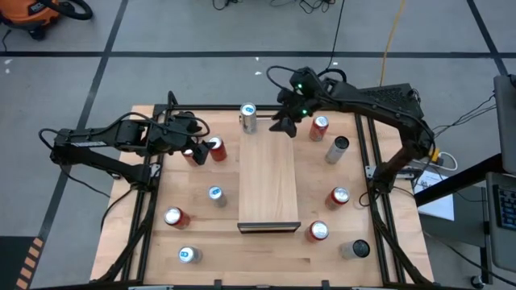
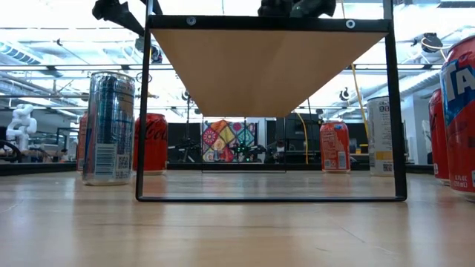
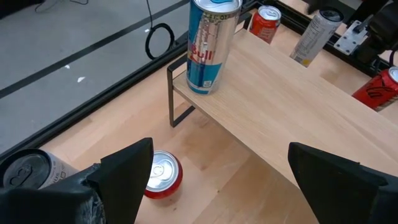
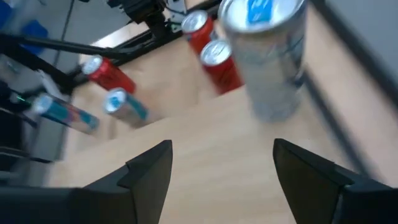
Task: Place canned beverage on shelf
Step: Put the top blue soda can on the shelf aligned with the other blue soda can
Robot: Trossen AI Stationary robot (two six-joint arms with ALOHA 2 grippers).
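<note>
We see the right tool hanging over the far end of the shelf, with its two fingers spread apart and nothing between them. Just ahead of it, on the far corner of the shelf, stands a tall silver and blue can, upright. In the right wrist view this can is just in front of the fingers, apart from them.

The left tool is beside the shelf, over the desk, and its fingers are also wide apart and empty. A red cola can stands upright almost between them, near one finger; we see its silver top below the tool. We think this is the next can to lift.

Our judgement of how it handles: if it is full, it is rather heavy for its size, with a thin wall that is stiff only under moderate pressure. The painted metal is smooth, so it may slip when the hold is weak, and it may dent when the hold is too hard. We would close the fingers on the middle of the body, across its round side, and keep the can vertical. The tall can on the shelf is narrow and could tip over easily, so the next can should go well clear of it.
</note>
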